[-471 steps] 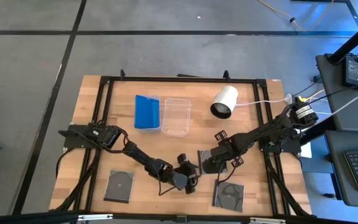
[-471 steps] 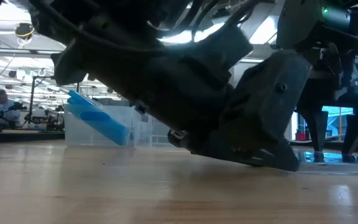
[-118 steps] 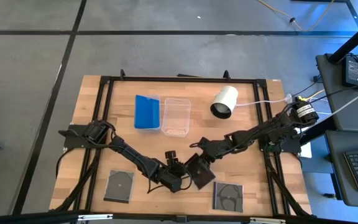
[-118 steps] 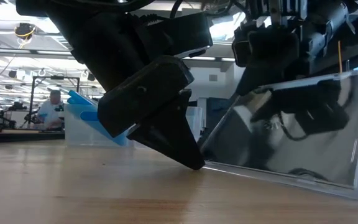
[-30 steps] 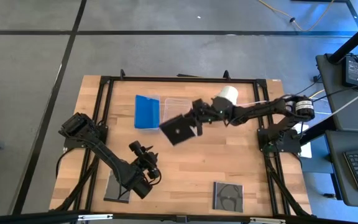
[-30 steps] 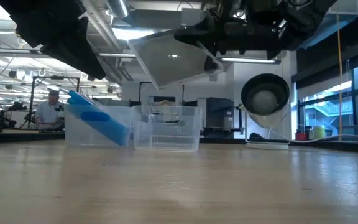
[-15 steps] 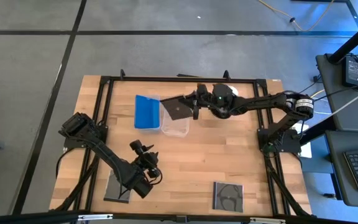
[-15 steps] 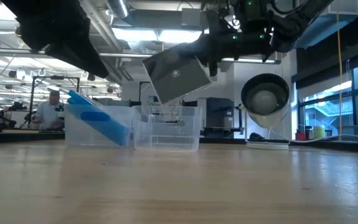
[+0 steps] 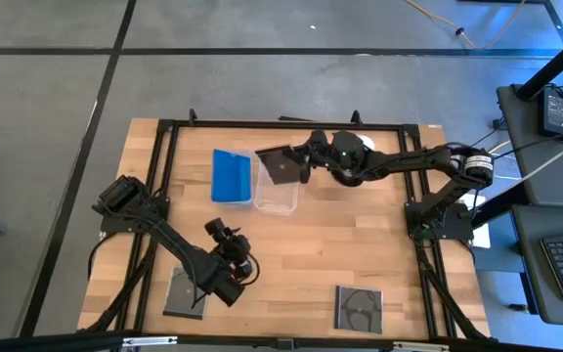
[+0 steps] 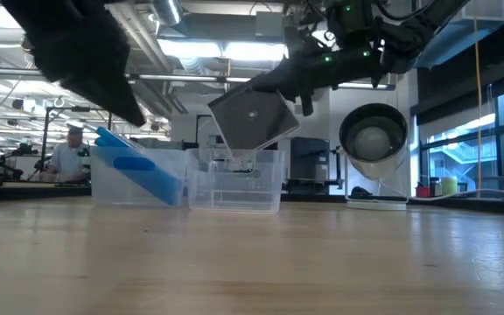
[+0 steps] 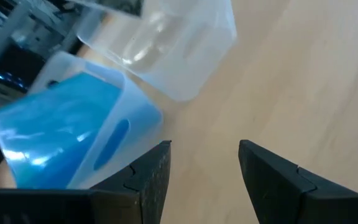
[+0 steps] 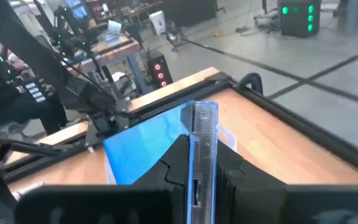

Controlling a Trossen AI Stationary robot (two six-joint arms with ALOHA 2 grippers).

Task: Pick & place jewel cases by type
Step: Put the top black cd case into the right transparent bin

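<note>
My right gripper is shut on a dark jewel case, held tilted in the air over the empty clear tub. In the low view this case hangs with its lower corner just above the tub's rim. The tub beside it holds blue jewel cases leaning on its wall. Two more dark cases lie flat on the table, one at the near left and one at the near right. My left gripper hovers open over the near left of the table, touching nothing. My right gripper pinches the dark case between its two fingers at the edge that faces the table's right side. The fingers reach in about level from the right. The case is lifted clear and tipped steeply, its free end slanting down toward the clear tub.
A white cylinder lies at the far right, partly under my right arm. A black frame borders the wooden table. A person sits in the room beyond the far edge.
My right gripper has carried the dark case toward the table's far edge, from in front of the tubs to above the clear tub. The case has tipped from lying flat on the table to a steep slant.
</note>
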